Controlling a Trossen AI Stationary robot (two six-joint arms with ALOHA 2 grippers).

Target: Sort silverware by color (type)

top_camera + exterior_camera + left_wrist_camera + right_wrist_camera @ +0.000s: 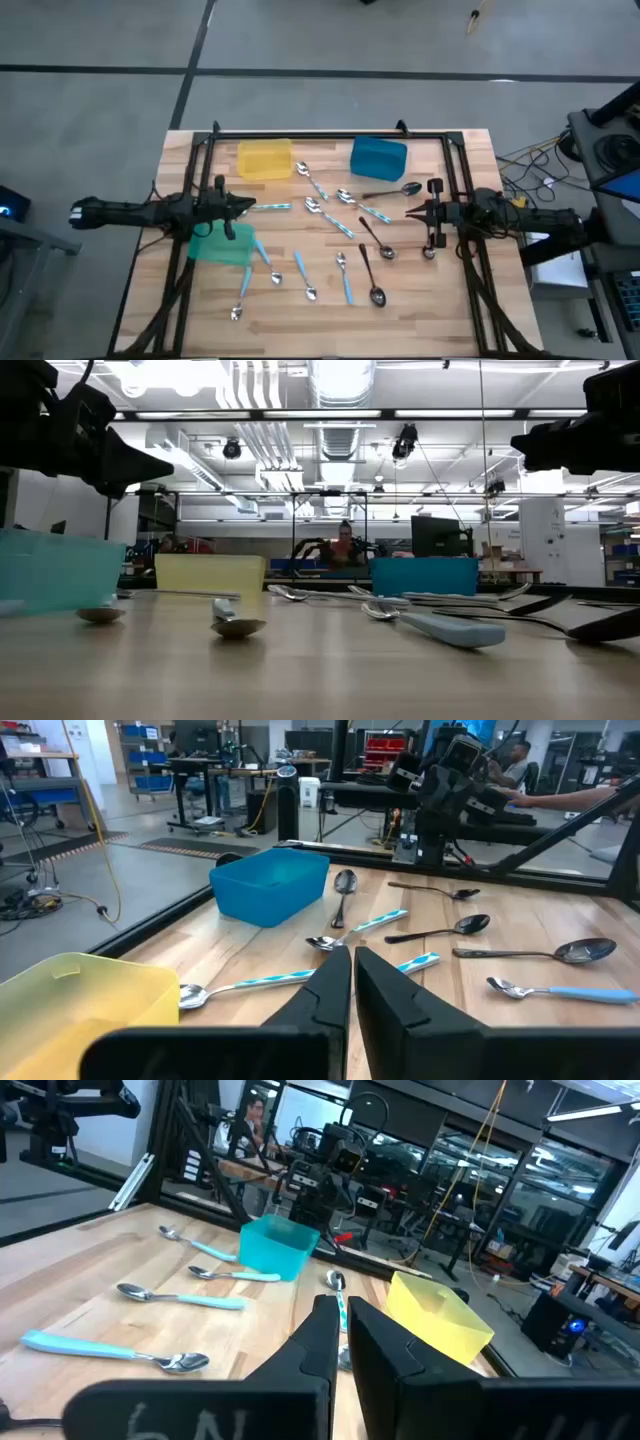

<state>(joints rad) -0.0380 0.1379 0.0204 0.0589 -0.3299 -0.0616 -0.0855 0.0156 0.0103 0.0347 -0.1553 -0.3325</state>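
Observation:
The silverware lies scattered flat on the wooden table [420, 300]: silver spoons [311, 180], blue-handled spoons [345, 228] and dark spoons [375, 285]. My left gripper [252, 205] hangs shut above the table's left middle, between the yellow bin [265, 160] and the green bin [222, 245]. Its fingertips [352, 970] point toward the table's right side, over a blue-handled spoon [260, 982]. My right gripper [410, 212] hangs shut at the right middle, pointing left, near a dark spoon [392, 190]. Its shut fingers [340, 1330] hold nothing.
A blue bin [378, 157] stands at the far side, right of the yellow bin. A black frame [330, 133] runs along the table's far and side edges. Bare wood lies along the near edge. Both grippers hang well above the table top in the low view.

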